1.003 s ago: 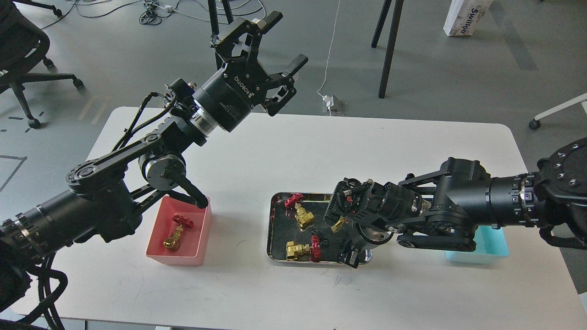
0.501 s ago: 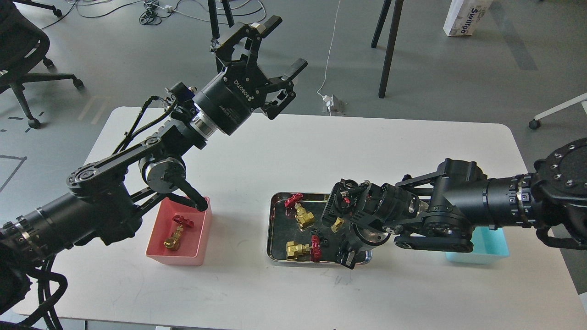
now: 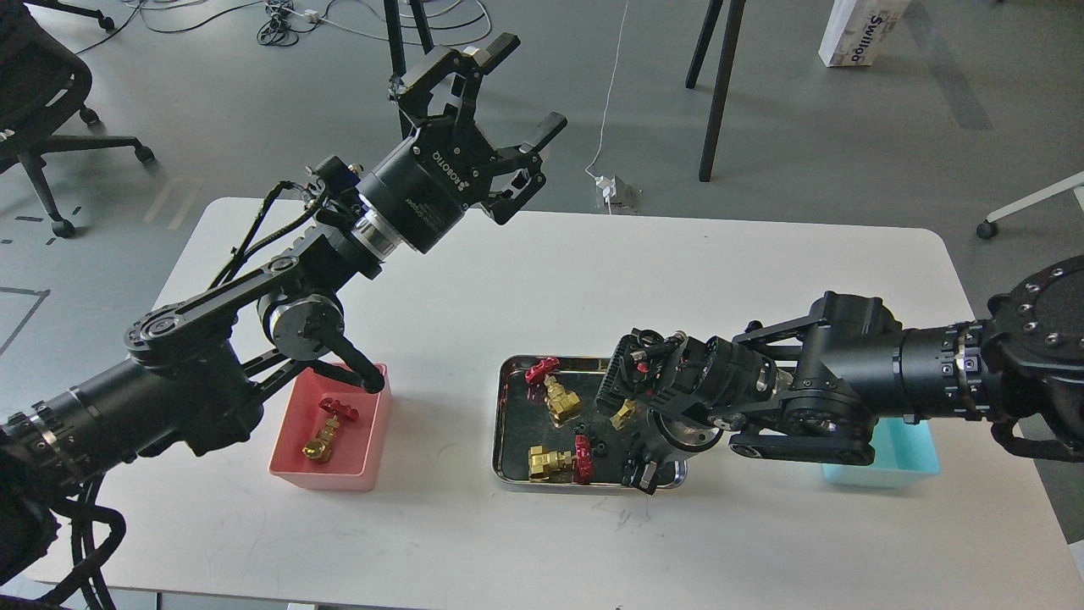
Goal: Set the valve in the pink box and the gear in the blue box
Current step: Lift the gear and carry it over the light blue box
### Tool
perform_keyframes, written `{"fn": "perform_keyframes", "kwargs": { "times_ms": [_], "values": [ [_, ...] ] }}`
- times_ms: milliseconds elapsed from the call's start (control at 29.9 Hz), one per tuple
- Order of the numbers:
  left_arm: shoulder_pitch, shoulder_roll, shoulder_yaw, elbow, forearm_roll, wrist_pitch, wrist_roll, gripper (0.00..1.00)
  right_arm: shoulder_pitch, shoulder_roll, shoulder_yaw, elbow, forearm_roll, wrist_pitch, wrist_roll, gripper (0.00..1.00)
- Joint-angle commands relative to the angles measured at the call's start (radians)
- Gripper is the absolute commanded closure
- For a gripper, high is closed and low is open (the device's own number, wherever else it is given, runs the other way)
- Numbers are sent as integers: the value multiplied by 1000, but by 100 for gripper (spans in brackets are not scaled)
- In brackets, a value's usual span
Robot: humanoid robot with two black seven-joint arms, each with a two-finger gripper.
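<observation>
The pink box (image 3: pixel 369 462) stands at the front left with one valve (image 3: pixel 325 434) inside it. A steel tray (image 3: pixel 501 424) in the middle holds a valve (image 3: pixel 552 392) at the back, another valve (image 3: pixel 556 460) at the front, and a third valve (image 3: pixel 624 413) partly hidden by my right arm. Tiny black gears (image 3: pixel 598 445) lie between them. My right gripper (image 3: pixel 644 471) points down into the tray's right front corner; its fingers are dark and cannot be told apart. My left gripper (image 3: pixel 527 85) is open and empty, raised above the table's back edge. The blue box (image 3: pixel 898 464) is at the right, mostly behind my right arm.
My left forearm hangs over the back of the pink box. Behind the table are stand legs (image 3: pixel 720 85), cables, an office chair (image 3: pixel 42 110) at the far left and a cardboard box (image 3: pixel 860 30).
My right gripper has stayed in place inside the tray. My left gripper has turned a little and stays open and raised.
</observation>
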Motion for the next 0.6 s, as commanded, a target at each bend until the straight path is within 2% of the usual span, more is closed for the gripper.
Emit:
{"fn": "perform_keyframes", "kwargs": {
  "times_ms": [0,134,334,435,568],
  "values": [
    [1,-2,0,0,0,0,0,16,-1,-2,2,-1,0,0,6,85],
    [1,-3,0,0,0,0,0,16,2,-6,2,0,1,0,6,93],
    [2,-3,1,0,0,0,0,16,54,-44,40,22,67,0,6,95],
    [2,-5,1,0,0,2,0,16,109,-132,91,72,116,0,6,95],
    [2,-18,3,3,0,2,0,16,146,-337,211,122,194,0,4,95]
  ]
}}
